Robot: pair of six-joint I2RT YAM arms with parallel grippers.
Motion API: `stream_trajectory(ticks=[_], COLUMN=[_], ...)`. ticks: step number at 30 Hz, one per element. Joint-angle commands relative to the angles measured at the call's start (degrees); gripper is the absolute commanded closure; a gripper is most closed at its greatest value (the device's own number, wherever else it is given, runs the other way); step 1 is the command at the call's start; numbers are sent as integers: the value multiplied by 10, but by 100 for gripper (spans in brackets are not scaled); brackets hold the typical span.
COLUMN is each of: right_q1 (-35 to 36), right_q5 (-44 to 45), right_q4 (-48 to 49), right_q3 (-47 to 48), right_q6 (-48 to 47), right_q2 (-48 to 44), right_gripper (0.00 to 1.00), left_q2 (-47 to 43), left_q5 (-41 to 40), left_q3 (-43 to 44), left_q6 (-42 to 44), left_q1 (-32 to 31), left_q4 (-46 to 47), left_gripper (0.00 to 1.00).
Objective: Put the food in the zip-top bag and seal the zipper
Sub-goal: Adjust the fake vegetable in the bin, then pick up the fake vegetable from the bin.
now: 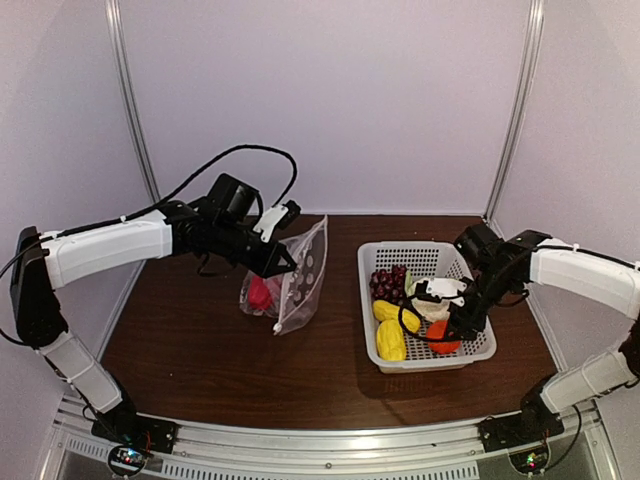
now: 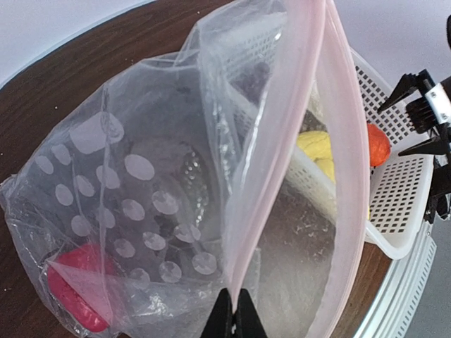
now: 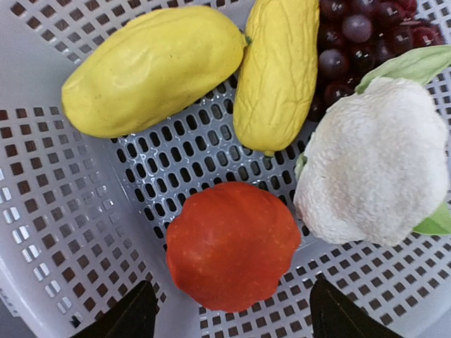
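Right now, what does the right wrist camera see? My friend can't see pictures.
An orange fruit lies in a white basket, between the right gripper's open fingers. Above it in the picture sit two yellow fruits, dark grapes and a white cauliflower with green leaves.

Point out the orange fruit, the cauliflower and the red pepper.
orange fruit [image 3: 232,246], right wrist view, centre of its top.
cauliflower [image 3: 370,162], right wrist view, white head.
red pepper [image 2: 77,289], left wrist view, its rounded side.

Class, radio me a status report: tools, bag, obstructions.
Left tool shut on bag mouth, red pepper inside. Right tool open above orange fruit in basket. Nothing in the way.
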Motion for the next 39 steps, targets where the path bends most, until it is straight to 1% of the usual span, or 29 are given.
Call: stream_trajectory(ticks=[1, 3, 6, 9, 11, 15, 19, 24, 26, 28, 30, 32, 35, 39], right_q1=[-1, -1, -1, -1, -1, -1, -1, -1, -1, -1, -1, -1, -1, -1], right_q5=[-17, -29, -30, -17, -3, 37, 43, 60, 66, 66, 62, 56, 34, -26], right_q4=[-27, -27, -24, -16, -5, 21, 39, 65, 75, 74, 58, 40, 26, 12], right_q3=[28, 30, 26, 16, 3, -17, -27, -44, -48, -45, -34, -19, 1, 26], right_q6=[11, 16, 18, 14, 8, 7, 10, 13, 17, 20, 23, 23, 25, 40], right_q2=[-85, -97, -85, -62, -50, -16, 19, 54, 61, 62, 47, 19, -31, -70], right_gripper=[25, 25, 23, 15, 12, 11, 9, 9, 12, 18, 26, 31, 35, 36], left_q2=[13, 19, 27, 25, 22, 18, 21, 25, 27, 25, 22, 18, 12, 4], left_q5=[10, 17, 30, 34, 32, 32, 28, 44, 50, 57, 60, 67, 73, 76], left_q3=[-5, -3, 0, 2, 0, -2, -5, -3, -2, -3, 0, 5, 18, 31], left_q6=[2, 6, 5, 4, 3, 7, 9, 7, 7, 5, -1, -9, -25, -39], left_q1=[3, 3, 3, 3, 3, 3, 3, 3, 3, 3, 3, 3, 2, -1], left_q4=[25, 26, 26, 31, 36, 37, 36, 36, 35, 35, 35, 34, 27, 11], left_gripper=[100, 100, 100, 100, 100, 100, 100, 100, 100, 100, 100, 100, 100, 100])
